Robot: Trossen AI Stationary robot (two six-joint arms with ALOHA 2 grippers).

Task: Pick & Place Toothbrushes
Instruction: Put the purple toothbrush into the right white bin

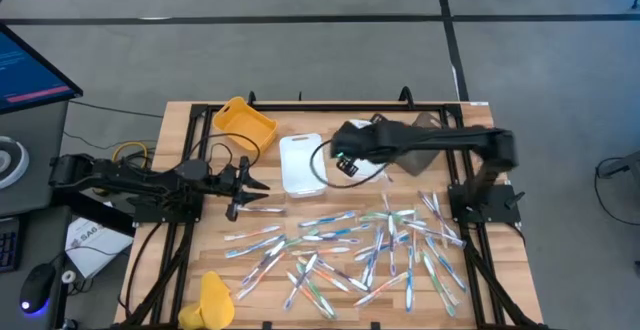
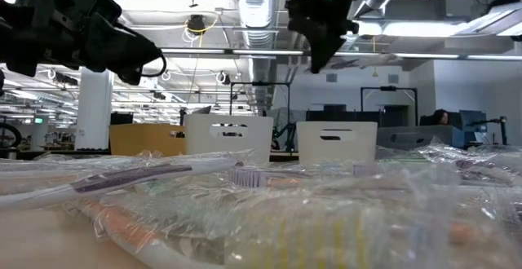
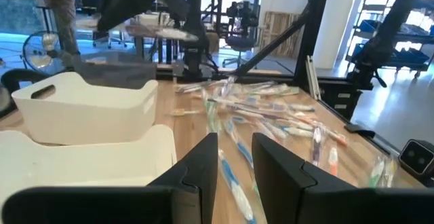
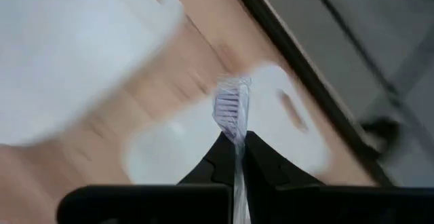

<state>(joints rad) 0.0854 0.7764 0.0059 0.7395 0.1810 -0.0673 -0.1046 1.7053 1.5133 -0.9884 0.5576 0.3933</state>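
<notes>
Left gripper (image 1: 258, 184) low over the table's left side, just left of the white tray (image 1: 301, 163); fingers (image 3: 196, 172) part-open with nothing between them.

Yellow tray (image 1: 244, 122) at the back left, beside the white one.

Loose toothbrushes (image 1: 350, 250) scattered in wrappers over the middle and right of the table, in front of the trays.

Right gripper (image 1: 345, 160) raised above the table just right of the white tray, clamped tight on one wrapped toothbrush (image 4: 232, 108), bristle end sticking out past the fingertips.
</notes>
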